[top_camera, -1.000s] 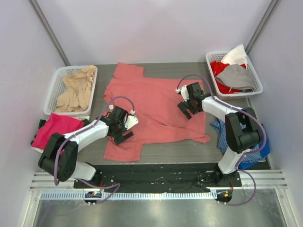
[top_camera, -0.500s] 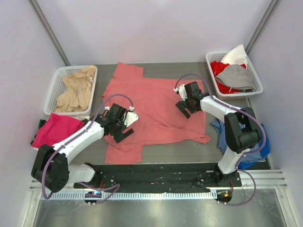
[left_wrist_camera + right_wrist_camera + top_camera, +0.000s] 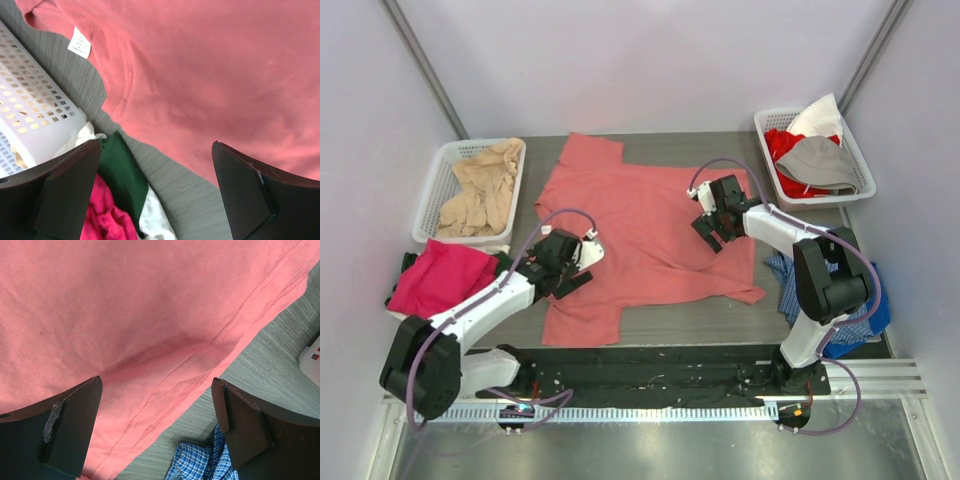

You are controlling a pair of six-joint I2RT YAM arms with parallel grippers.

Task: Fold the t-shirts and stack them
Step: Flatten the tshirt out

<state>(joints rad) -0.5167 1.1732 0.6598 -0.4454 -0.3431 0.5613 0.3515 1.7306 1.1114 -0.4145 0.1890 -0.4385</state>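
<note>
A salmon-red t-shirt [image 3: 640, 225] lies spread flat across the middle of the table. My left gripper [image 3: 570, 280] hovers open over its near left edge. In the left wrist view the shirt's [image 3: 210, 75] neckline and white label [image 3: 80, 42] show, and bare table lies between the fingers of the left gripper [image 3: 160, 200]. My right gripper [image 3: 712, 232] stands open above the shirt's right part. Beneath the right gripper [image 3: 157, 435] the stitched hem [image 3: 200, 375] runs slantwise. Nothing is held. A magenta-pink t-shirt [image 3: 440, 275] lies crumpled at the table's left edge.
The white basket [image 3: 432, 195] at the left holds beige t-shirts [image 3: 480, 190]. Another basket [image 3: 765, 122] at the back right holds red [image 3: 788, 150], grey [image 3: 820, 165] and white cloth. A blue checked cloth [image 3: 788, 282] lies at the right edge. Green cloth [image 3: 122, 175] lies beside the magenta pile.
My left gripper has risen a little and moved slightly left, over the shirt's near left edge. The right gripper has barely moved. Both stayed open.
</note>
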